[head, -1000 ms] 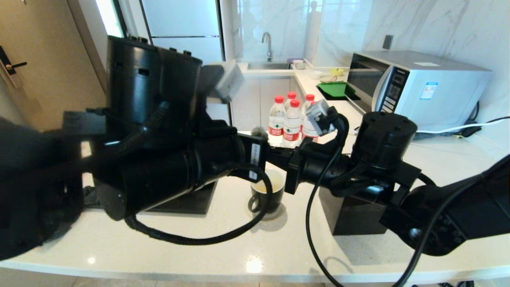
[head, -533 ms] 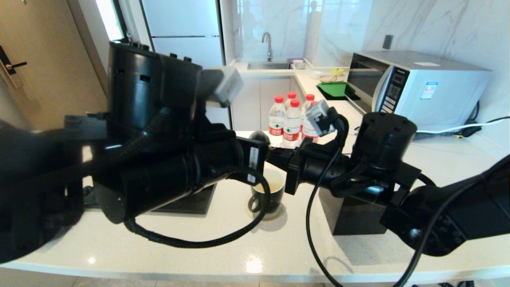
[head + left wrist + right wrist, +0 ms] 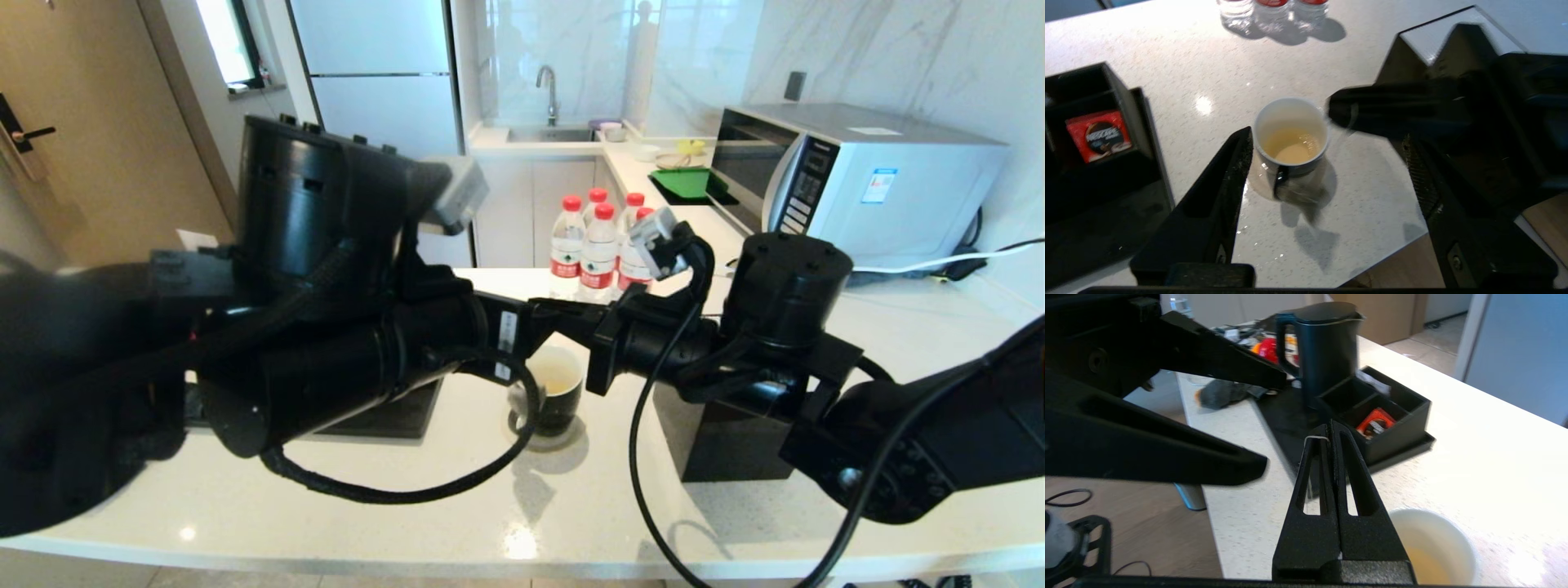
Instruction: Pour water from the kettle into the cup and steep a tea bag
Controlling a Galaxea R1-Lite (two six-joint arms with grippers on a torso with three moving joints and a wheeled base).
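Observation:
The black cup [image 3: 1290, 134] stands on the white counter with pale yellowish water [image 3: 1292, 149] in it; it also shows under both arms [image 3: 553, 392]. My right gripper [image 3: 1331, 426] hovers well above the cup, shut on the thin white string [image 3: 1316, 437] looped over one fingertip. The grey-green tea bag [image 3: 1295, 191] hangs blurred outside the cup, in front of its handle. My left gripper [image 3: 1327, 136] is above the cup, open and empty. The matte black kettle [image 3: 1327, 347] stands upright on a black tray behind; the head view hides it.
A black compartment box [image 3: 1392, 412] with a red packet [image 3: 1376, 420] sits beside the kettle. Red-capped bottles [image 3: 598, 245] stand behind the cup, a black cube box [image 3: 718, 441] to its right, a microwave [image 3: 857, 184] at the back right. The counter's front edge is close.
The tea bag, a grey blur above the grippers before, has dropped to beside the cup's handle. My left arm has sunk a little and shifted right. The right arm has barely moved.

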